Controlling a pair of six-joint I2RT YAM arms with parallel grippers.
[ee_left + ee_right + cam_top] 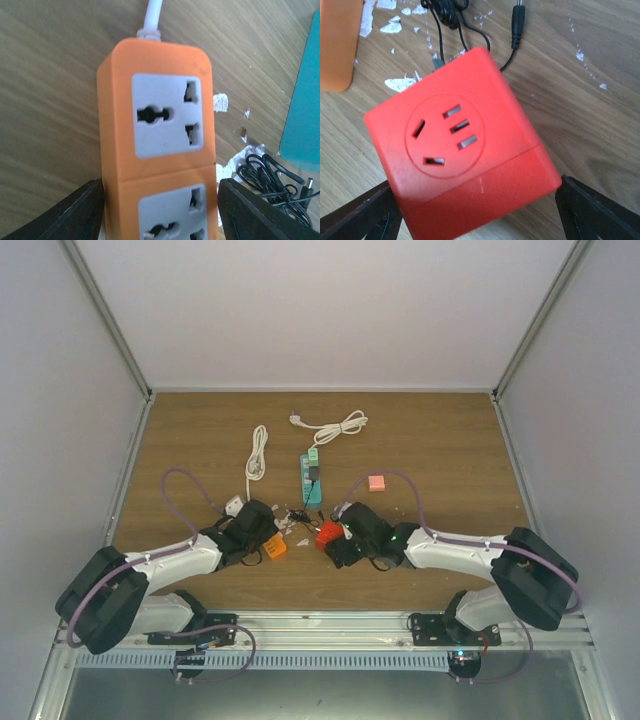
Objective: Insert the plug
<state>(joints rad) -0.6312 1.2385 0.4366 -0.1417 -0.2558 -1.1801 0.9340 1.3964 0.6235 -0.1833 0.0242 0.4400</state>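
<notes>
The plug (pixel 314 475), a small black box, sits on the teal power strip (pixel 311 490). Its thin black wire (pixel 297 515) trails down into a tangle between the arms, and the wire's barrel end shows in the left wrist view (pixel 306 190) and the right wrist view (pixel 518 21). My left gripper (pixel 262 536) (pixel 161 200) is shut on the sides of an orange power strip (pixel 160 125), also seen from above (pixel 275 546). My right gripper (pixel 338 542) (pixel 477 200) is open, its fingers either side of a red socket cube (pixel 460 160) (pixel 327 533) that lies turned at an angle.
A white plug (pixel 235 506) and a coiled white cord (pixel 258 452) lie behind the left gripper. Another white cord (pixel 335 427) lies at the back, beyond a green piece (pixel 313 454) at the teal strip's far end. A pink block (pixel 376 482) sits to the right.
</notes>
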